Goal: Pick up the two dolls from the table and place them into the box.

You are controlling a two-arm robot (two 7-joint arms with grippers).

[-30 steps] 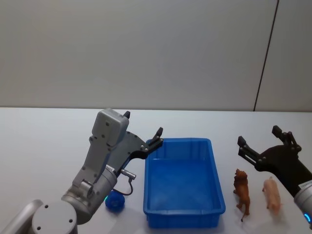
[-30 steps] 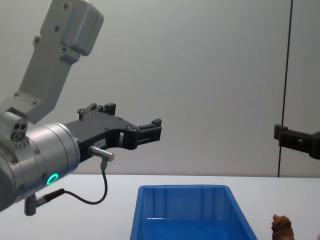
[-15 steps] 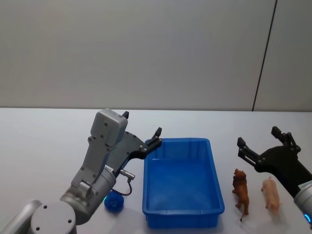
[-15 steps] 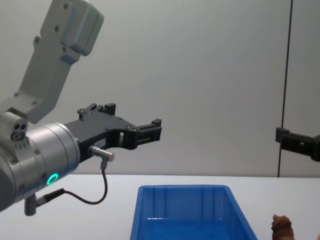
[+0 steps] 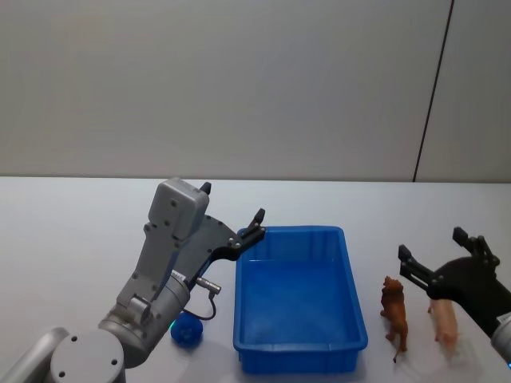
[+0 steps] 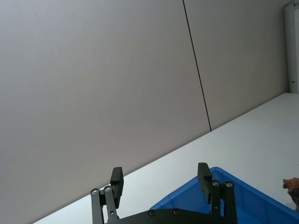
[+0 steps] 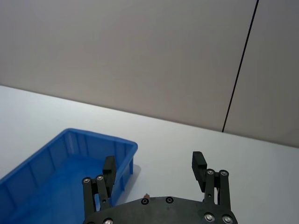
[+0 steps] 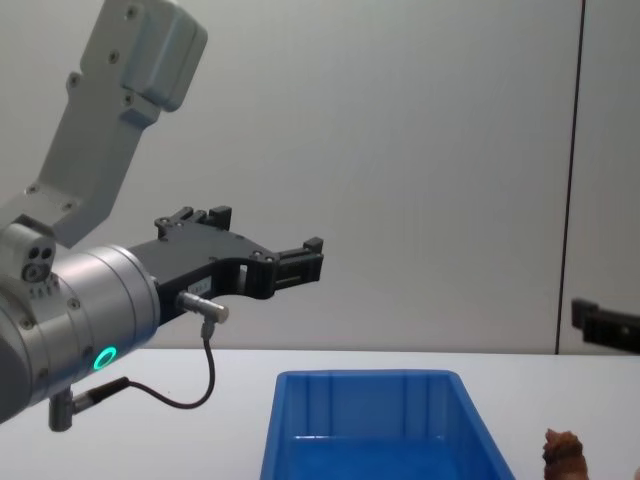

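Hanging over the two dolls, the right claw (image 5: 433, 244) is spread wide and holds nothing. It is up in the air on the right, so I think it is getting ready to drop down on one of them. The brown doll (image 5: 395, 311) and the pink doll (image 5: 445, 319) stand side by side on the white surface (image 5: 80, 239), just right of the blue box (image 5: 291, 231). The brown one is nearer the box. Nothing is in the box, so no doll is put away yet. The left claw (image 6: 160, 171) hangs by the box's far left corner, open and empty too. That leaves the right arm room. The dolls are close together, so grabbing one could knock the other over.
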